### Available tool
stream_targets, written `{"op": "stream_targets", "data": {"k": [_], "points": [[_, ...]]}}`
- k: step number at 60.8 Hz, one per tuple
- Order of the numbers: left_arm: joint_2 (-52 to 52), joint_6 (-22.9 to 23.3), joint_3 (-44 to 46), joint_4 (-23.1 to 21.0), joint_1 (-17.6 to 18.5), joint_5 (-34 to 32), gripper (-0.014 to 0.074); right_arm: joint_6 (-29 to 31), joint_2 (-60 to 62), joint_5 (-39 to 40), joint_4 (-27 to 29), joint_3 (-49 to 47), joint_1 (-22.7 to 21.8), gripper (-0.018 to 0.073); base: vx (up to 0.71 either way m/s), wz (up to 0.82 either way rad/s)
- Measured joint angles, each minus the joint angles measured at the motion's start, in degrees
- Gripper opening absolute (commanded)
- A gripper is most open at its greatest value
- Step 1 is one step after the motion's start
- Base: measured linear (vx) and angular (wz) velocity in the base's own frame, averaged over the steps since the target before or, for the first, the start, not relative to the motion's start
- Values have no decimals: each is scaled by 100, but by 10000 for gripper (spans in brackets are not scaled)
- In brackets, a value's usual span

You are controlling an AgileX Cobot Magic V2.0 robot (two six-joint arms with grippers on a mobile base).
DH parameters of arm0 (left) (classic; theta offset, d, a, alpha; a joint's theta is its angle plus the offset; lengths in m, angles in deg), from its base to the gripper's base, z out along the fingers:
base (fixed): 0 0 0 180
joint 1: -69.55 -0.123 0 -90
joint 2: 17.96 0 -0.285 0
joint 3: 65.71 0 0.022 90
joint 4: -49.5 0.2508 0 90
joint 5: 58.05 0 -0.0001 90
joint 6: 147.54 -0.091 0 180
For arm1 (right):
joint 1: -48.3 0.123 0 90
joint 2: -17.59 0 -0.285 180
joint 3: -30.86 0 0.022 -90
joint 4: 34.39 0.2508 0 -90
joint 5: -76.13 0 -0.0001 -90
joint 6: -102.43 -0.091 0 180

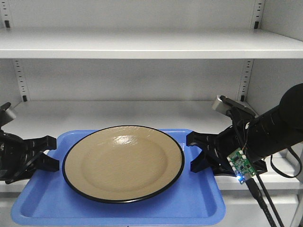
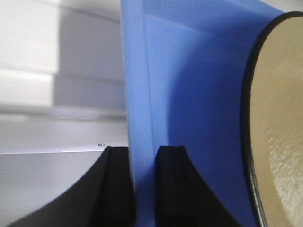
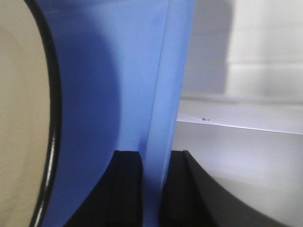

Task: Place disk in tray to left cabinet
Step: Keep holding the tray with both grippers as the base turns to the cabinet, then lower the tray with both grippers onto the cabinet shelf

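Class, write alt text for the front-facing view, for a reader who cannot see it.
A tan disk lies on a blue tray, gripped at its side rims by the left tool and right tool. Behind are the grey-white shelves of a cabinet.

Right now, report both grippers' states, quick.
Left gripper: shut on the tray, clamping its left rim.
Right gripper: shut on the tray, clamping its right rim.
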Motion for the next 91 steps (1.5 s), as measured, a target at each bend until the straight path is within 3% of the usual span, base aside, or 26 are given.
{"op": "stream_targets", "data": {"k": [91], "points": [[0, 0, 0, 0, 0, 0, 0, 0, 0, 0, 0, 0, 0, -4, 11, -2]]}}
